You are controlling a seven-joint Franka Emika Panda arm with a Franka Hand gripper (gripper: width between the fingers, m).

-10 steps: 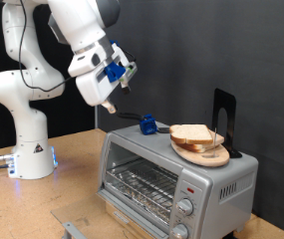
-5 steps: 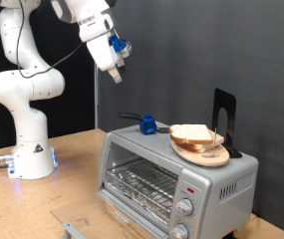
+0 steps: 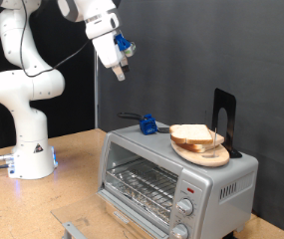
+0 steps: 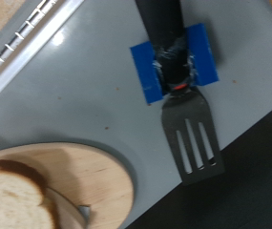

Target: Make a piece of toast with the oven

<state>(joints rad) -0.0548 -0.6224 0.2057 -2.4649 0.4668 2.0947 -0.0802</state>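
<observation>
The piece of toast (image 3: 193,132) lies pale on a round wooden plate (image 3: 203,153) atop the toaster oven (image 3: 171,174), whose rack looks empty behind the open glass door; toasting seems not begun. A black-handled spatula (image 3: 144,123) rests beside the plate. The gripper (image 3: 120,74) hangs high above, empty; its fingers are apart.

no readable text, labels, brand names or numbers on anything in either view
</observation>
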